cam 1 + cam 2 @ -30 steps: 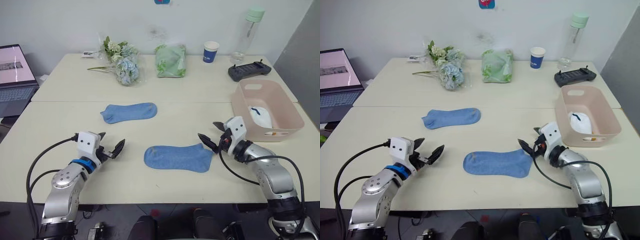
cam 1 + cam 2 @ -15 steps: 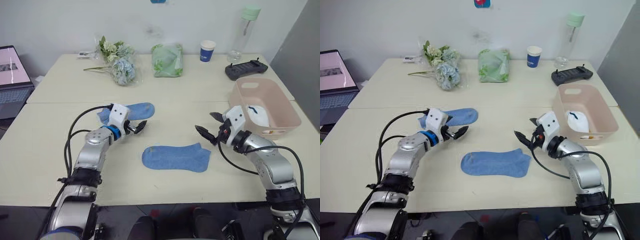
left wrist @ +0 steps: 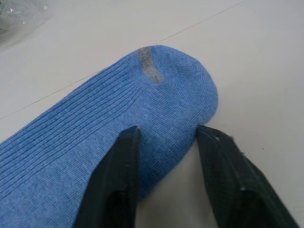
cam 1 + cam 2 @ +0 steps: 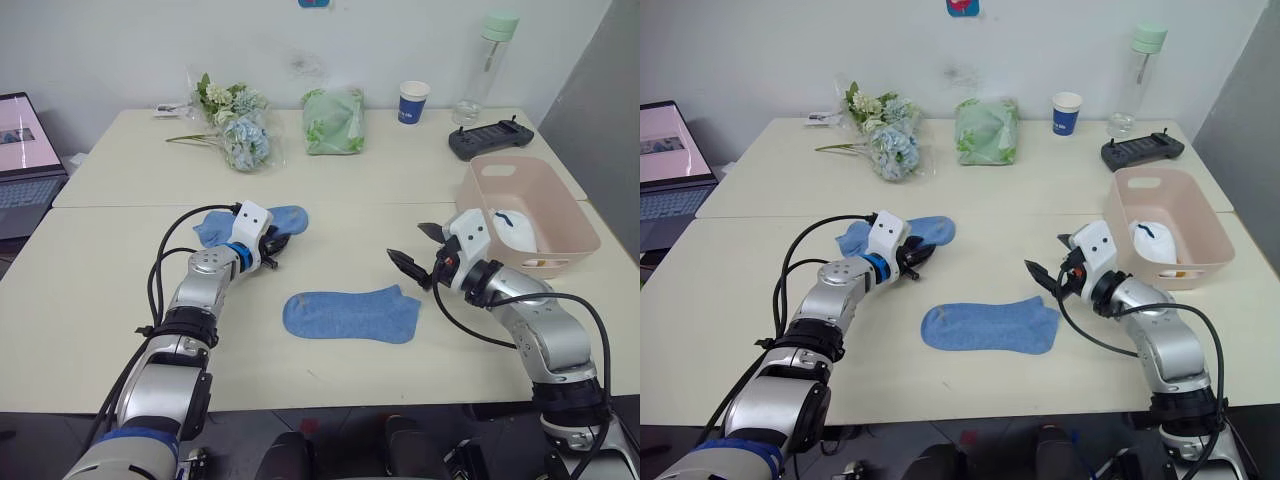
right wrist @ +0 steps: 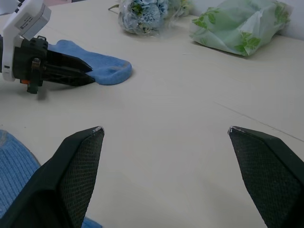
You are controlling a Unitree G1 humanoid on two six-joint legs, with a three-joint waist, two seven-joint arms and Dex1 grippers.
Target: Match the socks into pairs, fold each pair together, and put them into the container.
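Two light blue socks lie flat on the table. The far sock (image 4: 213,228) has my left gripper (image 4: 280,240) at its toe end. In the left wrist view the two black fingers (image 3: 116,185) are on both sides of the toe (image 3: 161,90), still closing on it. The near sock (image 4: 350,313) lies in the middle near the front edge. My right gripper (image 4: 413,250) hovers open just right of the near sock's cuff, with nothing between its fingertips (image 5: 92,137). The pink container (image 4: 578,205) stands at the right with a white item (image 4: 515,230) inside.
Along the back of the table stand a flower bunch (image 4: 235,125), a green bundle in clear plastic (image 4: 333,105), a blue-and-white paper cup (image 4: 413,100), a clear bottle (image 4: 487,60) and a black controller (image 4: 490,140). A laptop (image 4: 25,150) sits at the far left.
My left arm has reached forward from the front edge to the far blue sock and its fingers are closing on the toe. The right gripper stayed open, shifting only slightly.
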